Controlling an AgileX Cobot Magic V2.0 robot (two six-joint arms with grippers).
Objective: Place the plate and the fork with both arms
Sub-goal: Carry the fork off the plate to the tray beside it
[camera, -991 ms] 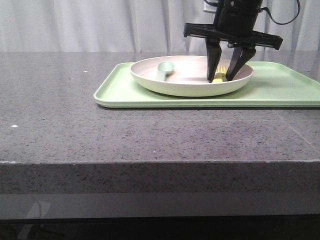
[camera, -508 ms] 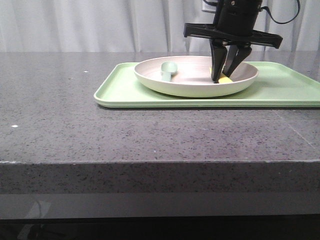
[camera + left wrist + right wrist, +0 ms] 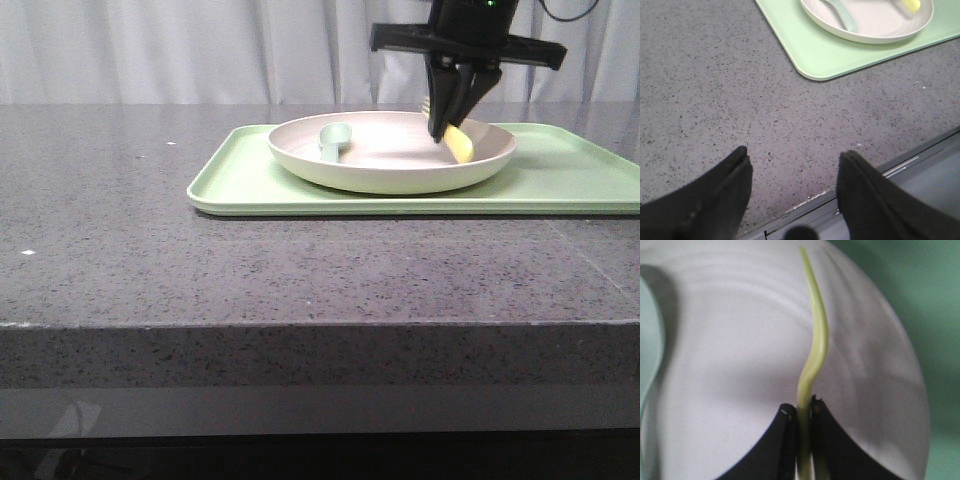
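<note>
Rising since a moment ago, the right gripper [image 3: 447,118] is clenching the small yellow plastic fork [image 3: 457,141], handle slanting toward five o'clock over the cream round plate [image 3: 392,172].

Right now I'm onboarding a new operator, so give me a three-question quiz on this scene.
1. True or false: the right gripper is shut on the fork.
2. What else lies in the plate? A) spoon B) knife C) cup
3. What does the plate sit on?

Key: 1 true; 2 A, the spoon; 3 the green tray
</note>
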